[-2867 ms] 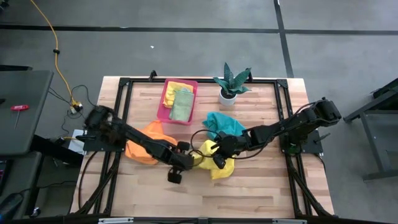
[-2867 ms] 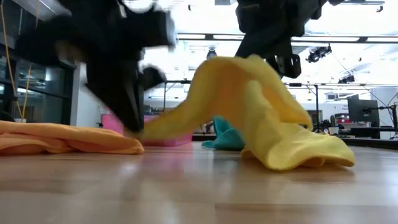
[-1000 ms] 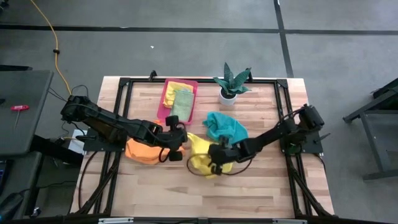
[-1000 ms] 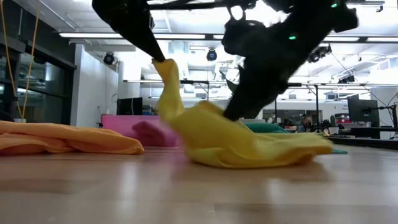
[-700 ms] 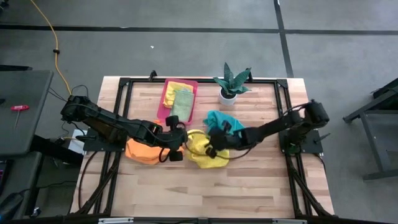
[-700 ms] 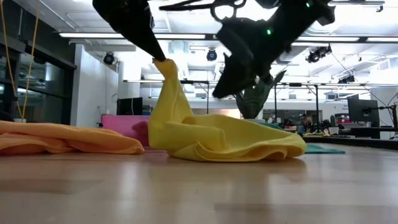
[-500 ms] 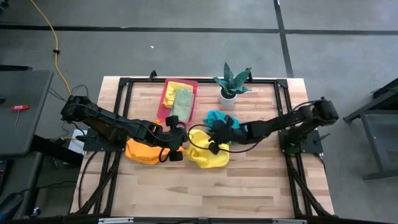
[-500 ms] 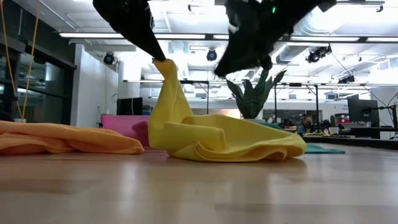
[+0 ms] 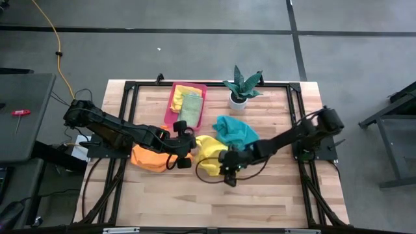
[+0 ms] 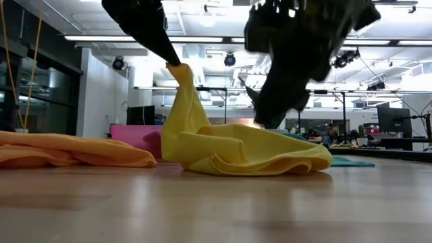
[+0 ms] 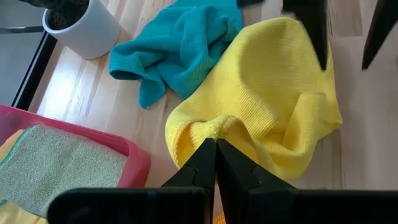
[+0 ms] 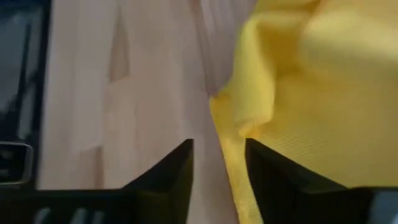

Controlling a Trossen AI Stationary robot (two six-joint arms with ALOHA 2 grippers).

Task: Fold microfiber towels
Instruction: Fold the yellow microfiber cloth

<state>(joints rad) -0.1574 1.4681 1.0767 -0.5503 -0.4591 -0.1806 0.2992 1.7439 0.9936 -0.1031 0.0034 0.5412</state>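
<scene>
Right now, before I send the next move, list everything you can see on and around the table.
Yellow towel: one, mid-table, one corner pinched and lifted.
Orange towel: one, crumpled, on the table's left side.
Teal towel: one, crumpled, beyond the yellow one, near the plant.
Pink tray: one, at the far edge, holding a yellow folded towel and a light green towel.
Potted plant: one, green in a white pot, far edge.
Table: one, light wood, black frame.
Left claw: shut on the yellow towel's corner.
Right claw: open, at the yellow towel's near edge.
</scene>
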